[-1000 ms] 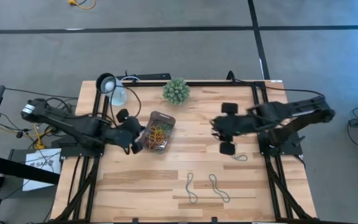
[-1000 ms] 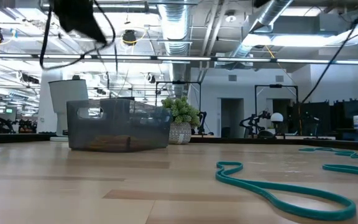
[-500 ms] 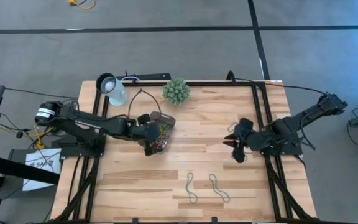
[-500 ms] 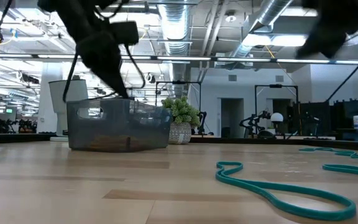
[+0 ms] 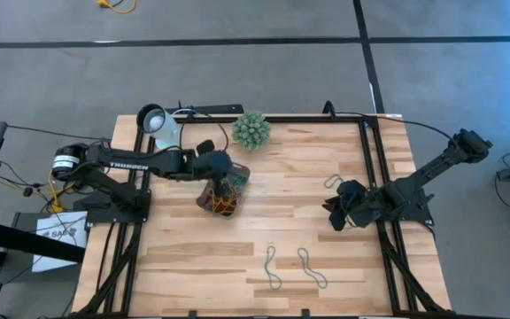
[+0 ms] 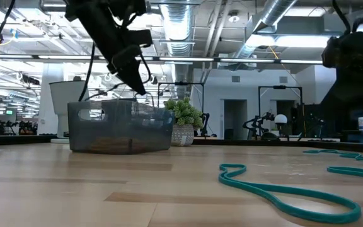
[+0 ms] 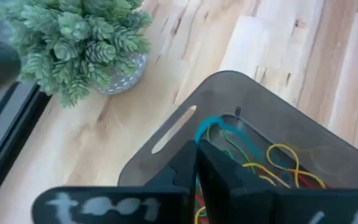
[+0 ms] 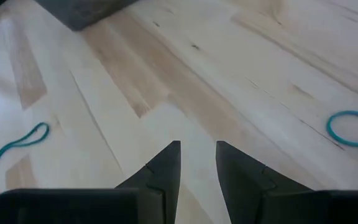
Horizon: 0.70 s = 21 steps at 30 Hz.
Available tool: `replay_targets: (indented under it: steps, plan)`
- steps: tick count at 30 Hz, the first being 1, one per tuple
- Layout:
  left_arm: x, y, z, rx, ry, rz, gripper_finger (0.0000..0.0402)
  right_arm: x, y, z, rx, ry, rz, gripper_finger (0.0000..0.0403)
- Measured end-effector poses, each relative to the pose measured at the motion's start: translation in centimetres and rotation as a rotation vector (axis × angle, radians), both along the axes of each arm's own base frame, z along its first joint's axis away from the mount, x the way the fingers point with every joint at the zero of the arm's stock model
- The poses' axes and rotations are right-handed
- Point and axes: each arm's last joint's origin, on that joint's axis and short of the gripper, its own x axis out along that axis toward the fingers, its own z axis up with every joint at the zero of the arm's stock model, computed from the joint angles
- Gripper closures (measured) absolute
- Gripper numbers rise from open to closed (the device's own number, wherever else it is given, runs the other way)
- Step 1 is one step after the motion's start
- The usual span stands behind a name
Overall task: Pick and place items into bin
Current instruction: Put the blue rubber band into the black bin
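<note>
While the left gripper (image 7: 196, 163) hangs over the bin (image 5: 237, 171), its fingers pinched tight on a teal band (image 7: 219, 126), the loop dangles above the coloured bands (image 7: 284, 163) piled inside, seemingly poised for release. Right of the bin, three teal bands (image 5: 292, 266) lie loose on the desk (image 5: 282, 221). Further right of the bin, the right gripper (image 8: 197, 163) hovers low with fingers slightly parted and empty, probably awaiting its turn.
</note>
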Motion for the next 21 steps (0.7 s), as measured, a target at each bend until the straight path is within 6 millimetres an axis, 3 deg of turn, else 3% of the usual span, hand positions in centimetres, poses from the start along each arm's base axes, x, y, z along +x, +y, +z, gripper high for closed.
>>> replay_targets:
  steps: [5,14,21]
  plan:
    - [-0.2,1.1,-0.1,-0.049,-0.005,0.01,0.0401,0.1,-0.2,-0.1,0.005,0.001,-0.028,0.0307]
    - [-0.4,1.1,-0.4,-0.088,0.017,-0.015,0.0399,0.9,-0.1,-1.8,-0.053,0.117,-0.044,0.0307]
    - [-0.6,1.1,-0.5,-0.092,0.045,-0.015,0.0362,1.8,0.3,-2.7,-0.055,0.127,-0.049,0.0307]
